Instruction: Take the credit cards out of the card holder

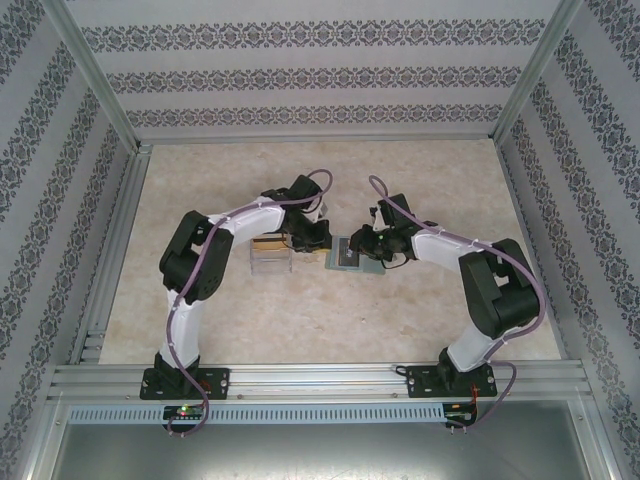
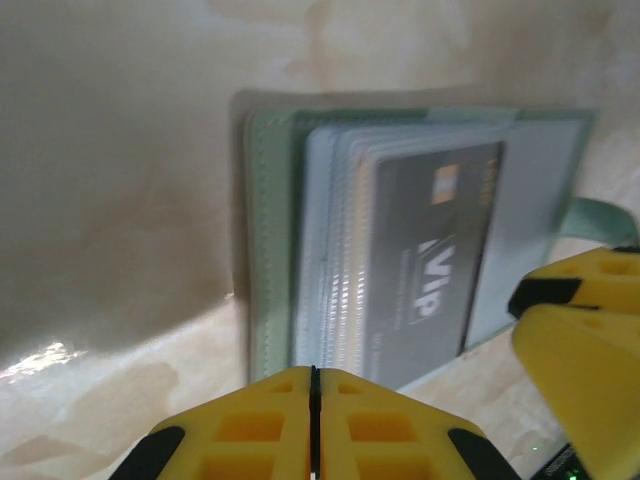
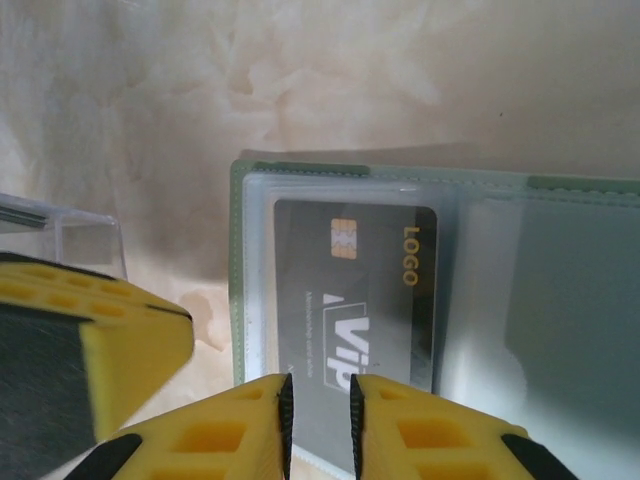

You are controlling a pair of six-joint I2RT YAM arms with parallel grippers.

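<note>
A pale grey-green, soft bifold card holder [image 1: 343, 255] lies open and flat in the middle of the table, slightly right of centre, between the two grippers. Its left panel carries a stack of clear plastic sleeves. The top sleeve holds a dark grey stiff card [image 3: 370, 290] with a gold chip, white "VIP" lettering and a gold "LOGO". A small strap tab sticks out from the holder's right side.

It rests on a beige marbled tabletop [image 1: 250, 320] edged with aluminium frame rails [image 1: 320, 378]. The walls [image 1: 320, 75] are papered in pale stripes with dark floral bands.

A clear plastic box [image 1: 270, 262] stands just left of the holder, under the left arm's wrist.

The left gripper [image 2: 313, 385] is clenched, its yellow fingers pressed flat together with nothing visible between them, just off the holder's left edge. The right gripper [image 3: 320, 395] sits over the card with only a narrow slit between its fingers. It pinches neither the sleeve nor the card.
</note>
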